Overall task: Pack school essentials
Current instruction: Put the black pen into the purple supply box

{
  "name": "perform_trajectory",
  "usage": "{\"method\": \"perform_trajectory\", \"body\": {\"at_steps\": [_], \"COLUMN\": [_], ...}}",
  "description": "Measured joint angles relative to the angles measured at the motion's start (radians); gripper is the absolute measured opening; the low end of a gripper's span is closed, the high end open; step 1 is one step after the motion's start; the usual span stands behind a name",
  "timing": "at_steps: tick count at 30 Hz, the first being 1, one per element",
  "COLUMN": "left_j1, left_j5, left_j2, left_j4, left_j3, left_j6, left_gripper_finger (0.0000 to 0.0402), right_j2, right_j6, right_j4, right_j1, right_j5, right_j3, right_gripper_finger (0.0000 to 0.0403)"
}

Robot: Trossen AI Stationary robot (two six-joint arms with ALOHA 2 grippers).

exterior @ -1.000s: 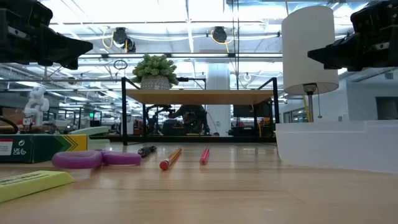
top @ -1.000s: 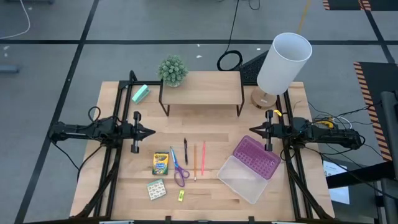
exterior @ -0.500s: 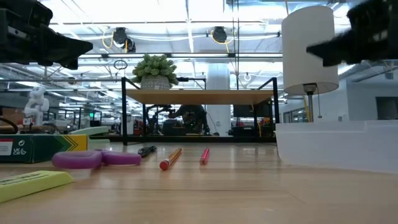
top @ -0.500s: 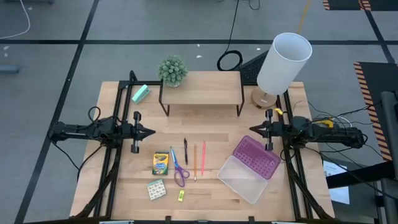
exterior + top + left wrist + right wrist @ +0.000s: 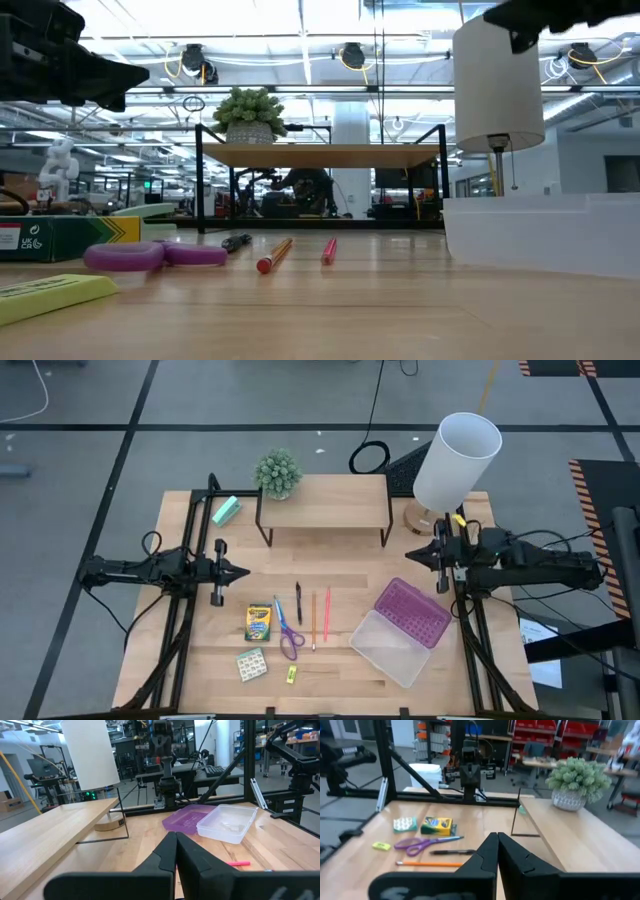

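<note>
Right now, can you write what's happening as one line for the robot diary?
stage: packing not started | left gripper: shut, waiting at table's left | right gripper: shut, raised by lamp | crayon box, scissors: on table | clear box: empty

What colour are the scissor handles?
Purple. The scissors lie beside the crayon box; the high view shows them best.

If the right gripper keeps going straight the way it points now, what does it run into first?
Probably nothing on the table. The right gripper, fingers shut, points level across toward the left gripper, above the pens and pencils and in front of the wooden shelf. The left gripper looks first in line, though heights are hard to judge.
</note>
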Motion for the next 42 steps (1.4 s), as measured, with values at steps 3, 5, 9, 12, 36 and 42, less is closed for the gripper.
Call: {"method": "perform_trajectory", "body": {"at_steps": [3,5,9,12,36,42], "left_j1": [0.000,0.000,0.000,0.000,0.000,-0.006], "left_j5": [0.000,0.000,0.000,0.000,-0.013,-0.114], "left_j2": [0.000,0.000,0.000,0.000,0.000,0.013], "left_j4": [0.000,0.000,0.000,0.000,0.005,0.081], "left_j3": [0.000,0.000,0.000,0.000,0.000,0.000], "left_j6": [0.000,0.000,0.000,0.000,-0.284,-0.374], "left_gripper_finger": [0.0008,0.0008,0.0008,0.0008,0.0008,0.0008], "right_j2": [0.066,0.107,0.187,0.249,0.378,0.379], "right_j6": [0.065,0.104,0.173,0.223,0.252,0.226], "right_j4": [-0.067,-0.083,-0.120,-0.169,-0.180,-0.150], "right_j1": [0.000,0.000,0.000,0.000,0.000,0.000], "right_j5": [0.001,0.002,0.003,0.002,-0.003,-0.003], "right_j3": [0.084,0.129,0.200,0.244,0.243,0.206], "right_gripper_finger": [0.0000,0.0000,0.0000,0.0000,0.0000,0.0000]}}
